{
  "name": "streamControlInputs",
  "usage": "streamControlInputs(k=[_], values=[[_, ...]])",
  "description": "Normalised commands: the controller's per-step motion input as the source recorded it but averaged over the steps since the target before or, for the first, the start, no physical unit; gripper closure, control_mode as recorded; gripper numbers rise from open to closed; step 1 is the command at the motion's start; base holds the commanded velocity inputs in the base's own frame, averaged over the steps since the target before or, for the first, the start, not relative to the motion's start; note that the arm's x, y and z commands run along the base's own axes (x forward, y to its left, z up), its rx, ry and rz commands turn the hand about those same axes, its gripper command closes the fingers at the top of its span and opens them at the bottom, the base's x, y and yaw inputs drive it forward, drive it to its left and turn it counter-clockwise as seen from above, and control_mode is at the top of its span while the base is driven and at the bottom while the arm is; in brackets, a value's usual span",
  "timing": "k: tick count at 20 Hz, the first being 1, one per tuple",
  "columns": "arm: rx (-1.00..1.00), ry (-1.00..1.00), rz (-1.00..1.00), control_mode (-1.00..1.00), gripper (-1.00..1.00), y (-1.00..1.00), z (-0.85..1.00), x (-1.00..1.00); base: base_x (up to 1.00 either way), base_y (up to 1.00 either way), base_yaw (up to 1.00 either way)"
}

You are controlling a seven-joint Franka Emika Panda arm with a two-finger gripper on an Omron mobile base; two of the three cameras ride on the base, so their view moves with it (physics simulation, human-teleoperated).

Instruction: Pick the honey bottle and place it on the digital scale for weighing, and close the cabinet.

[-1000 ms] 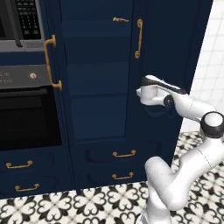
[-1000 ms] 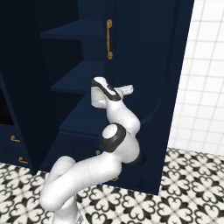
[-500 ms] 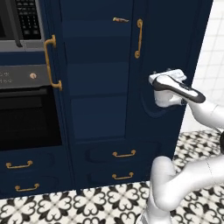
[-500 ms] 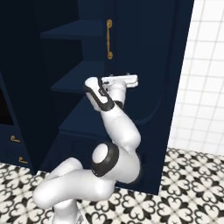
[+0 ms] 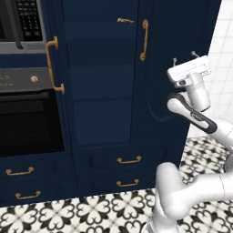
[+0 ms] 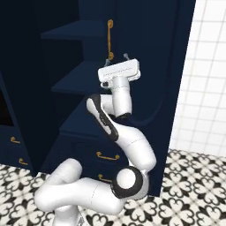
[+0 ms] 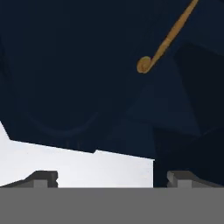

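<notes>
The cabinet (image 5: 104, 91) is tall and navy blue, with long brass handles (image 5: 144, 40) and two lower drawers (image 5: 129, 160) — its left door (image 6: 150, 66) stands open, and the inner shelves (image 6: 77, 81) that show are dark and bare. The gripper (image 6: 118, 56) points upward just before the right door's face, below the curled end of the handle, and its fingers (image 5: 174, 60) stand wide apart, holding nothing. On the oven (image 5: 27, 82) at the left there is small writing — too blurred to read.

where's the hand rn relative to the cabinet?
The hand is raised in front of the cabinet's closed right door, fingers up, just right of that door's brass handle.
</notes>
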Motion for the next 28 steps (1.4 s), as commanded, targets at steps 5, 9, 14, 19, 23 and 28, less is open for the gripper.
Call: streamControlInputs(k=[5, 9, 14, 19, 23, 28], values=[[-0.29, -0.42, -0.17, -1.00, -1.00, 0.19, 0.53, -0.85, 0.00, 0.00, 0.00], [-0.23, -0.06, -0.13, -1.00, -1.00, 0.18, 0.81, -0.81, 0.00, 0.00, 0.00], [-0.25, 0.31, -0.11, -1.00, -1.00, 0.18, 0.54, -0.90, 0.00, 0.00, 0.00], [-0.18, 0.81, -0.12, -1.00, -1.00, 0.12, 0.03, -0.77, 0.00, 0.00, 0.00], [-0.16, 0.86, -0.13, -1.00, -1.00, 0.04, 0.00, -0.75, 0.00, 0.00, 0.00], [-0.19, 0.78, -0.12, -1.00, -1.00, 0.05, 0.00, -0.83, 0.00, 0.00, 0.00]])
